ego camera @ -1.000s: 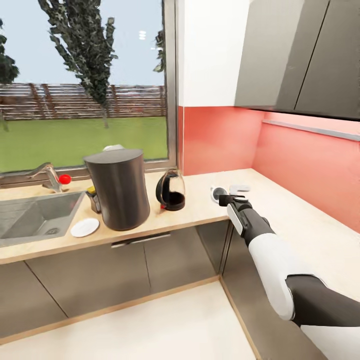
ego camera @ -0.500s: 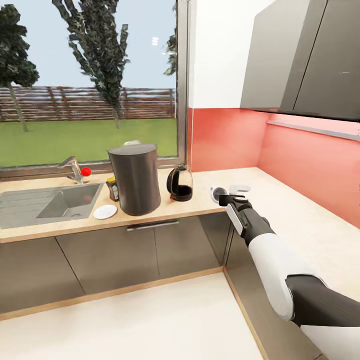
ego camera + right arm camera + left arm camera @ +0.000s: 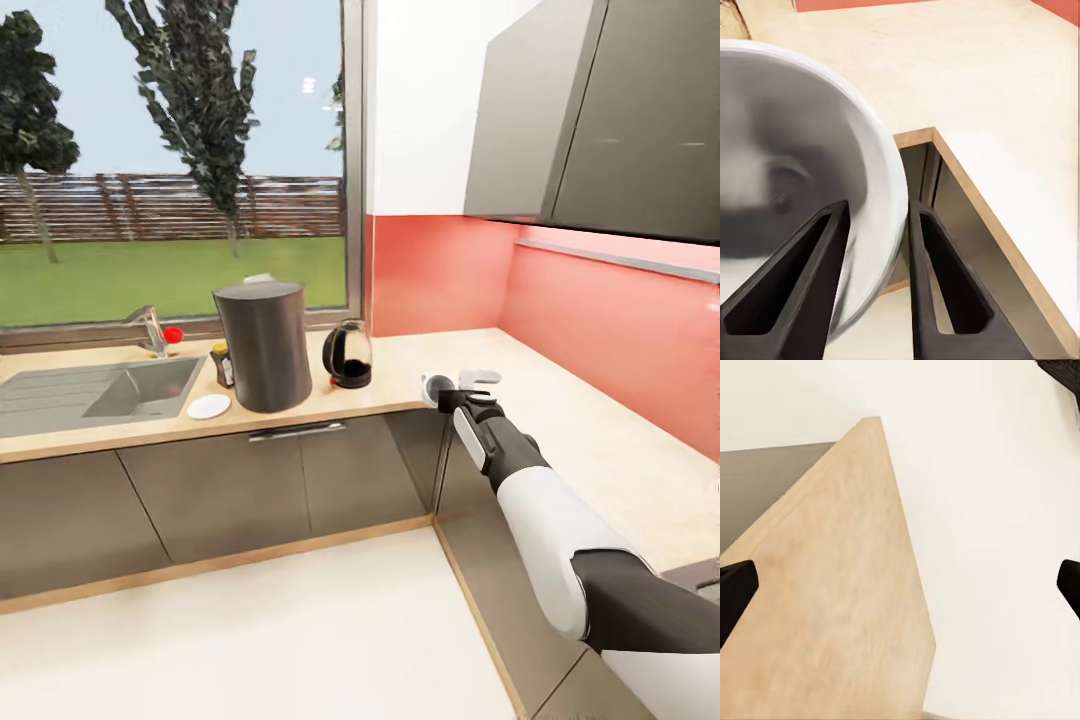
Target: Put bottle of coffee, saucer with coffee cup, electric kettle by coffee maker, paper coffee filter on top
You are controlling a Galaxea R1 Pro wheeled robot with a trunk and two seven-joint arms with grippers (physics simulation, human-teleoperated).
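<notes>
The coffee cup (image 3: 436, 388) is in the right gripper (image 3: 447, 397), and in the right wrist view its white wall (image 3: 832, 187) is pinched between the two dark fingers (image 3: 802, 292), one inside the bowl and one outside, with the mouth turned sideways and not up. The place where it must go is the saucer (image 3: 209, 406), a small white plate on the kitchen countertop (image 3: 380, 395), touching or almost touching the front left foot of the coffee maker (image 3: 262, 345). From the coffee maker, the cup is well apart to the right, past the electric kettle (image 3: 349, 354), which stands just at its right side; the bottle of coffee (image 3: 221, 365) is just at its left, behind the saucer. So I judge the coming move goes leftward along the counter front, and the cup must pass in front of the kettle and the coffee maker and be turned upright before it lands. The right arm is the nearer one and already carries the cup. The left gripper (image 3: 900, 592) shows its fingertips far apart, with nothing between them, above a wooden edge and pale floor.
</notes>
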